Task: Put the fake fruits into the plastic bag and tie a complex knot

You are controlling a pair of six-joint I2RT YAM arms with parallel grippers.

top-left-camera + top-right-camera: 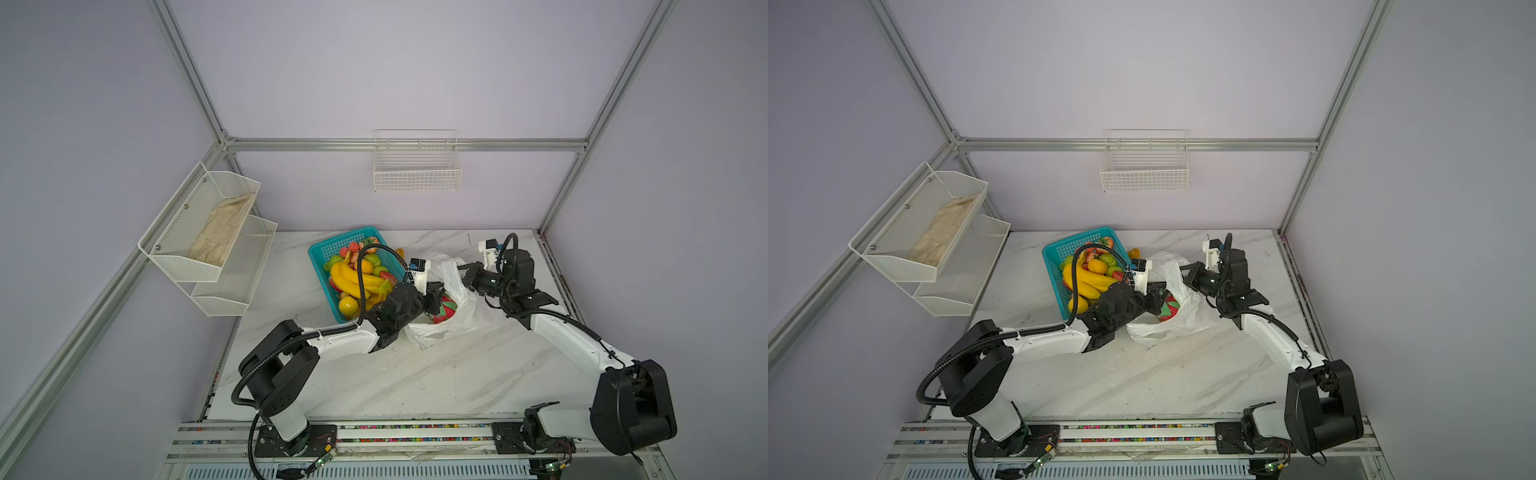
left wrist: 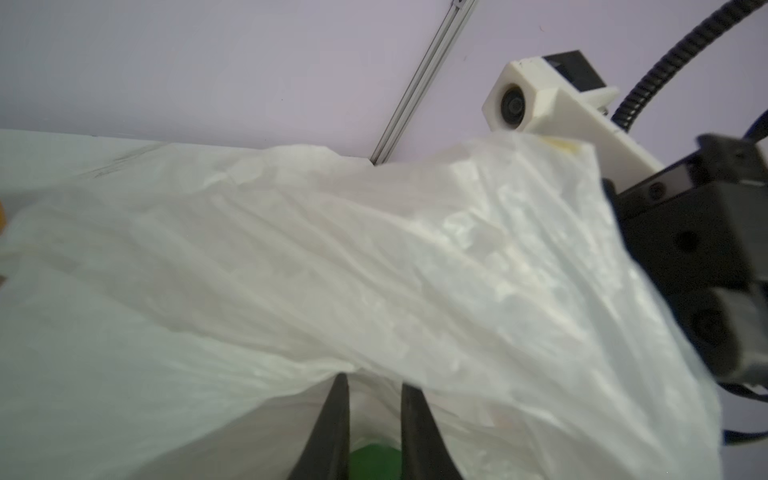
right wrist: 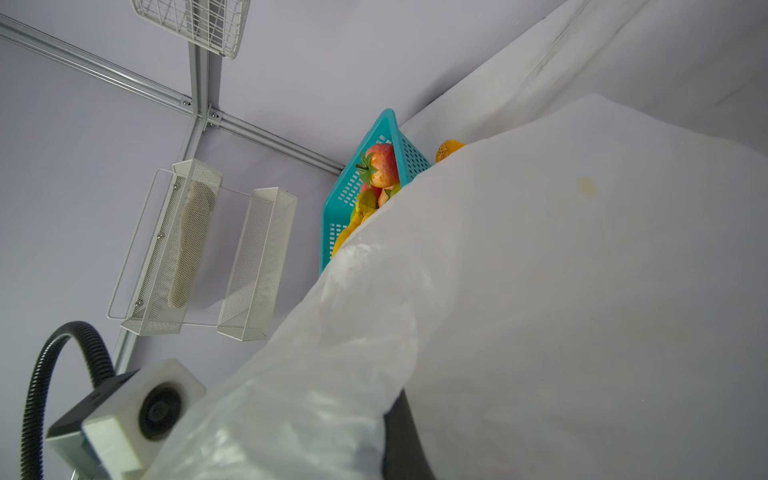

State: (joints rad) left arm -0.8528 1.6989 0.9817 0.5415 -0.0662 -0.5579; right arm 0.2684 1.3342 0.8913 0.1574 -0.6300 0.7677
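The white plastic bag (image 1: 428, 332) (image 1: 1150, 332) lies open on the marble table, right of the teal basket (image 1: 328, 249). My left gripper (image 1: 438, 297) (image 2: 374, 382) reaches into the bag's mouth. Its jaws stand a narrow gap apart, closed on a green part of the pink-green dragon fruit (image 1: 448, 308) (image 2: 374, 461). My right gripper (image 1: 462, 269) (image 1: 1185, 270) is shut on the bag's far rim and holds it up; bag film (image 3: 540, 291) hides most of its jaws. Bananas (image 1: 353, 278) and other fake fruits fill the basket. No knot is in view.
A small orange fruit (image 1: 400, 251) (image 3: 448, 148) lies on the table behind the bag. White mesh racks (image 1: 208, 232) holding a beige cloth hang on the left wall. A wire basket (image 1: 417, 166) hangs on the back wall.
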